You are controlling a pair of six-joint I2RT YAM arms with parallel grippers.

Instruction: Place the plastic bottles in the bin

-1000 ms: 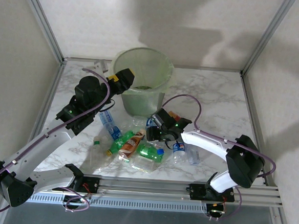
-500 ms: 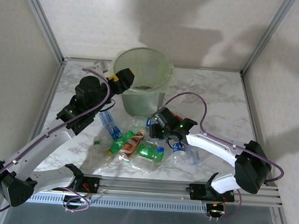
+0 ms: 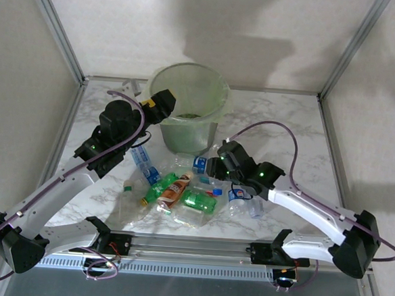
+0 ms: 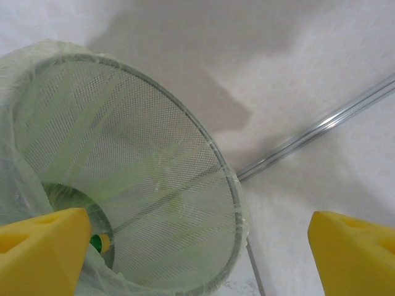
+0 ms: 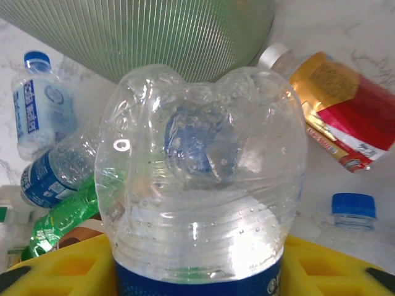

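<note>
Plastic bottles [image 3: 181, 193] lie heaped on the marble table [image 3: 282, 106], under and beside my right gripper [image 5: 197, 274]. That gripper is closed on a clear bottle [image 5: 200, 179] with a blue label, its lumpy base pointing out past my yellow pads [image 5: 68, 265]. Beyond it stands the bin [image 5: 154, 37], with a green bottle [image 5: 58, 225] down to my left and a red-labelled bottle [image 5: 336, 114] to my right. My left gripper [image 4: 197, 259] hangs wide open and empty over the bin's near rim
</note>
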